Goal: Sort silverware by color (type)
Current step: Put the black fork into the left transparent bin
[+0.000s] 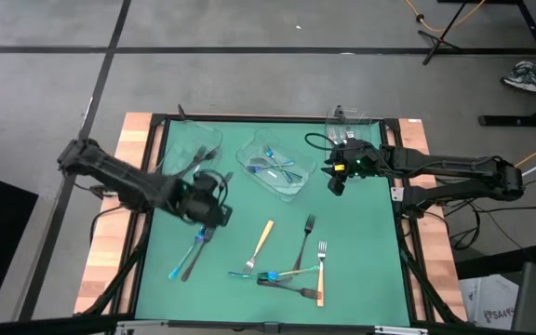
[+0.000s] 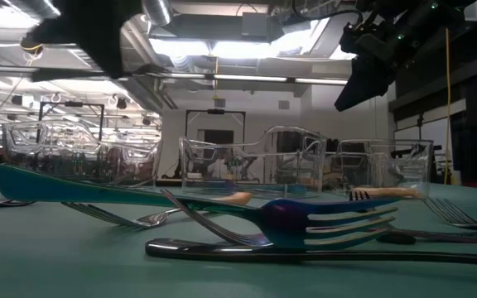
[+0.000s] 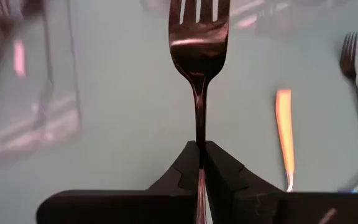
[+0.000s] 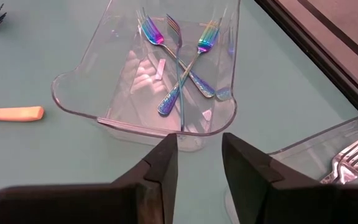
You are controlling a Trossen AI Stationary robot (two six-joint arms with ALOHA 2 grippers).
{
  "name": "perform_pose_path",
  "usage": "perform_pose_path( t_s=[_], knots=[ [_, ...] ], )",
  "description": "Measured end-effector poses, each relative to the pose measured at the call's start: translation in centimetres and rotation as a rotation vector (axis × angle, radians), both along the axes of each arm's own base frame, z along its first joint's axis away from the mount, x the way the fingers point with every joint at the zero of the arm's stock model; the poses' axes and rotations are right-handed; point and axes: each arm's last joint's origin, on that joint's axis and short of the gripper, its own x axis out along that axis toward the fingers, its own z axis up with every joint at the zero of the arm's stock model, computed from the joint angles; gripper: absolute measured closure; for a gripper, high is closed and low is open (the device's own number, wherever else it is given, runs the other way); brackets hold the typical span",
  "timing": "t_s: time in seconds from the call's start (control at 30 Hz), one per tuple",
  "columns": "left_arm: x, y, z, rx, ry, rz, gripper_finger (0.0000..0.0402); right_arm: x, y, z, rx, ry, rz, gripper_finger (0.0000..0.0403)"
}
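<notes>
My left gripper [image 3: 199, 155] [image 1: 214, 197] is raised above the table's left half and shut on a dark fork [image 3: 197, 56]. Three clear trays stand along the far side. The middle tray [image 4: 79, 106] [image 1: 249, 154] holds iridescent blue-purple forks [image 4: 179, 68]. The right tray [image 1: 352, 121] holds silver forks [image 4: 353, 155]. My right gripper [image 4: 199, 155] [image 1: 335, 181] hangs open in the air between these two trays. Loose on the mat lie dark forks [image 1: 305, 237], orange-handled forks [image 1: 261, 240] [image 1: 321, 270] and blue ones [image 1: 259, 275] [image 2: 288, 219]. My left gripper pinches the dark fork's thin handle [image 3: 198, 134] between its two fingers. The fork runs on in line with the fingers, tines away from the gripper. It is lifted clear of the mat. The handle's free end is out of the left wrist view, past its bottom edge.
The left clear tray [image 1: 194, 149] stands just beyond my left gripper. A dark fork and a blue utensil [image 1: 194, 251] lie below my left arm. The green mat is framed by a black rail [image 1: 408, 233] and wooden boards. Bare mat lies near the right edge.
</notes>
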Motion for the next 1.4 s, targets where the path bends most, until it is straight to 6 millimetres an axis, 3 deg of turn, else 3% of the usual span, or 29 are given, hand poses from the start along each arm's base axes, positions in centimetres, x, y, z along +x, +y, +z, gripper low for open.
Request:
perform_pose_path(
  t_s=[0.37, 0.7, 0.93, 1.4],
  knots=[
    [-2.3, 9.5, 3.4, 0.164, 0.029, -0.009, 0.0397, 0.0, 0.0, 0.0, 0.0, 0.0, 0.0, 0.0288],
    [-3.9, 15.9, 3.0, 0.267, 0.242, -0.036, 0.0397, 0.0, 0.0, 0.0, 0.0, 0.0, 0.0, 0.0288],
    [-5.4, 17.7, 0.6, 0.218, 0.344, -0.004, 0.0397, 0.0, 0.0, 0.0, 0.0, 0.0, 0.0, 0.0288],
    [-8.2, 17.8, -7.7, 0.058, 0.49, 0.009, 0.0397, 0.0, 0.0, 0.0, 0.0, 0.0, 0.0, 0.0288]
  ],
)
